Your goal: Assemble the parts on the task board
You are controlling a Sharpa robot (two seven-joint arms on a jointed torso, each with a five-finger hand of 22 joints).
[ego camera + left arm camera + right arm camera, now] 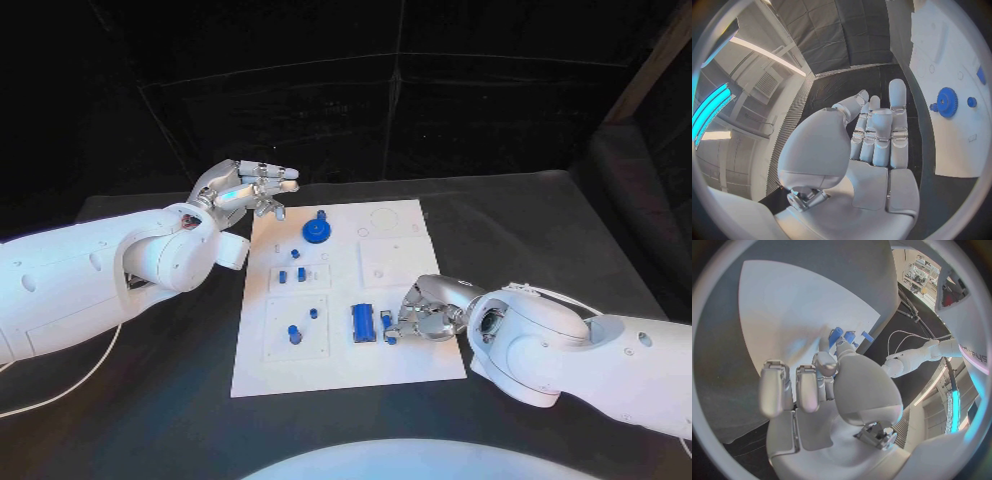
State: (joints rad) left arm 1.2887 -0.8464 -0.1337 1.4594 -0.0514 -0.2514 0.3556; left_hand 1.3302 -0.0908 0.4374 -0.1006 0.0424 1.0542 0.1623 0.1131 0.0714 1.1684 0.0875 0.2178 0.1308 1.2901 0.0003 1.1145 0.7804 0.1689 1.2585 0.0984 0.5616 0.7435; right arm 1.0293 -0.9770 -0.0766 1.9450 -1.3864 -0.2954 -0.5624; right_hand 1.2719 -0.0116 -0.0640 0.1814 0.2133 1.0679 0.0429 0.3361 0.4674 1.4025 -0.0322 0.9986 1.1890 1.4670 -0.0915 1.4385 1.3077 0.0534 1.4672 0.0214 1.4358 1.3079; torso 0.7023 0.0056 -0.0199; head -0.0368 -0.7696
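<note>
One task board (404, 360), one blue gear (316, 232), two hands.

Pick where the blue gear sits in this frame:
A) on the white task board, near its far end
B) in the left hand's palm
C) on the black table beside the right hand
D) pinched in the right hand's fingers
A: the blue gear lies on the task board near its far end, apart from the open left hand beside that end.
</note>
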